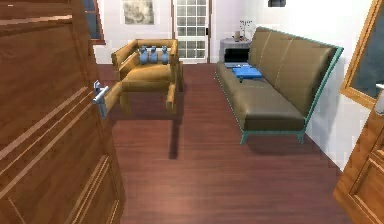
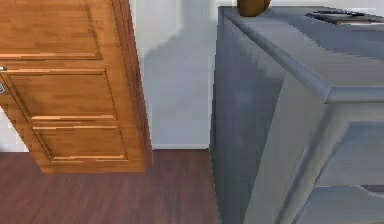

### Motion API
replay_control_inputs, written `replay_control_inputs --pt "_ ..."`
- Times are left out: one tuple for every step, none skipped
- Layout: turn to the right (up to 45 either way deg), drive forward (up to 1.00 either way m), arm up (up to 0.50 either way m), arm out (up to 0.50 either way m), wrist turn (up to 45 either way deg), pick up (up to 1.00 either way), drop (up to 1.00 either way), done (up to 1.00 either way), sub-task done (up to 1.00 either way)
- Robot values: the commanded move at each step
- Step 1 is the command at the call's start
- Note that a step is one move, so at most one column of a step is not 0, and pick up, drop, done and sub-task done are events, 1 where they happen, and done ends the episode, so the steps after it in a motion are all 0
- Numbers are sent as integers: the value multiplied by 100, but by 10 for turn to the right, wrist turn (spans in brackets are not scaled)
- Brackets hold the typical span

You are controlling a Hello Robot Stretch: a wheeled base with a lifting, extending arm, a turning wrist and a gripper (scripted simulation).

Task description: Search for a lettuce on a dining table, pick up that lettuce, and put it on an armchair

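Where I look ahead from the robot, armchair (image 1: 147, 70): one, tan with wooden arms, at the far side of the room, left of the middle.
Cushions (image 1: 153, 55): blue, against the armchair's back; I make out two, perhaps more.
Sofa (image 1: 275, 85): one, olive-brown on a teal frame, along the forward view's right, well apart from the armchair.
Blue thing (image 1: 244, 71): one, flat, lying on the sofa's seat at its far end.
Side table (image 1: 236, 50): one, grey, just beyond the sofa's far end.
Glazed door (image 1: 191, 28): one, white, in the far wall.
Wall picture (image 1: 138, 12): one, above the armchair.
Wooden door (image 1: 50, 130): one, close at the forward view's left, with a metal handle (image 1: 100, 95).
Panelled door (image 2: 65, 80): one, at the arm side view's left; I cannot tell whether it is the same door.
Grey cabinet (image 2: 300, 130): one, close, at the arm side view's right, with a brown object (image 2: 253, 7) and a dark flat thing (image 2: 345, 16) on top.
Lettuce: I cannot tell where it lies.
Arm and gripper: I cannot tell the pose, nor the state of the fingers.
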Motion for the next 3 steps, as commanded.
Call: replay_control_inputs --pt "-60 0 0 0 0 0 0 0 0" --pt "0 90 0 0 0 0 0 0 0" --pt "90 0 0 0 0 0 0 0 0"
